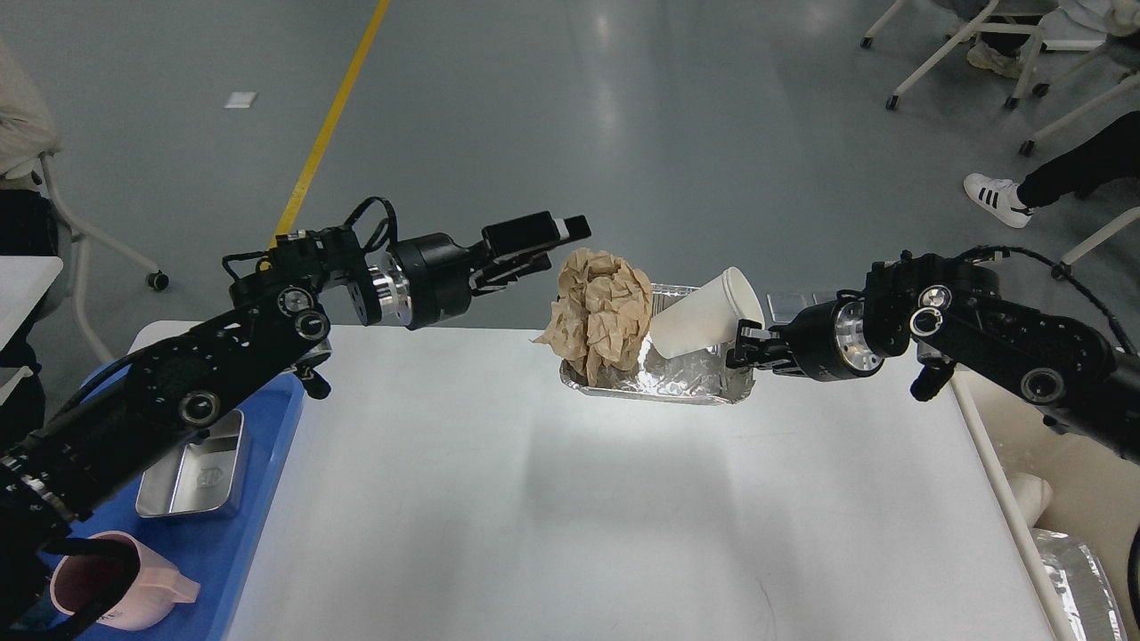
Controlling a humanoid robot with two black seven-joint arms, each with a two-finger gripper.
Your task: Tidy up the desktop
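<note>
The white desktop [570, 516] fills the lower middle of the head view. A foil tray [677, 381] holds crumpled brown paper [604, 316] and a tilted white paper cup [704, 316]. The tray seems to hang a little above the desktop's far edge, with a faint shadow below it. My right gripper [741, 347] is shut on the tray's right rim. My left gripper [548, 245] is open and empty, hovering just left of the brown paper's top.
A blue tray [258, 499] at the left edge holds a steel container [196, 472] and a pink cup [98, 579]. A beige bin [1069, 499] at the right holds a foil container [1082, 579]. Chairs and a person's legs stand on the floor beyond.
</note>
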